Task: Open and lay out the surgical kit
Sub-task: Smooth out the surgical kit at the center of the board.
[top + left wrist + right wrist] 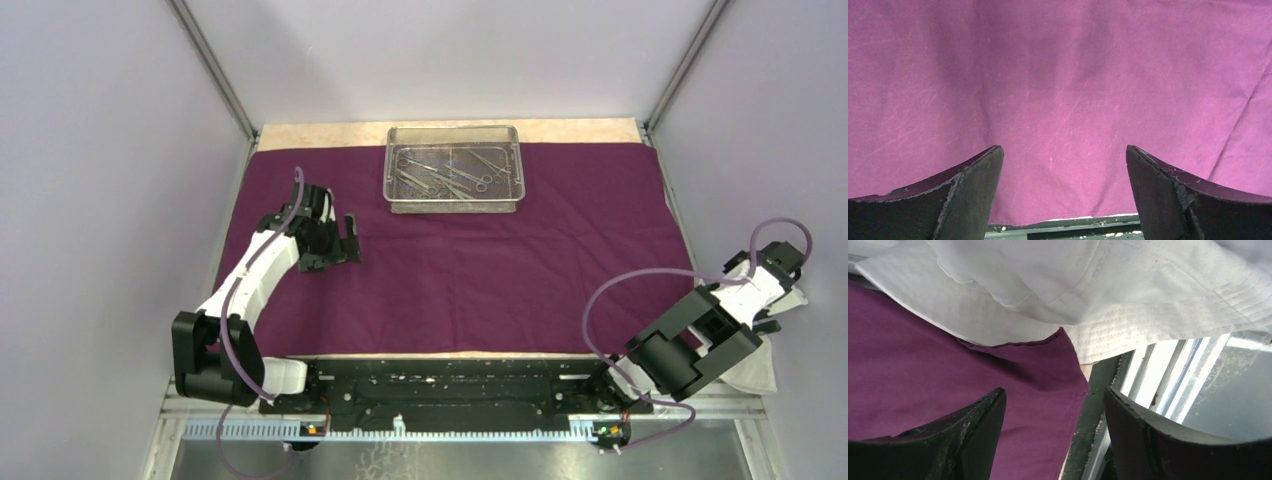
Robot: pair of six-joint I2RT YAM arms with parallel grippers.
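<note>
Left pincer (1063, 152) apart, empty, above spread purple wrap (520, 270); my right pincer (1054, 392) apart at 4 o'clock beside white cloth (1128, 295). Mesh tray (452, 207), 12 o'clock, keeps instruments (445, 172) corralled; layout pending, I judge.

Left gripper (1063, 152) and right gripper (1054, 392), both jaws apart, empty

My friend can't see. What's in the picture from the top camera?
A purple cloth lies spread out, with a wire-mesh tray of steel instruments at its far edge. The left gripper is over the cloth's left side; the right gripper is by a white cloth.
</note>
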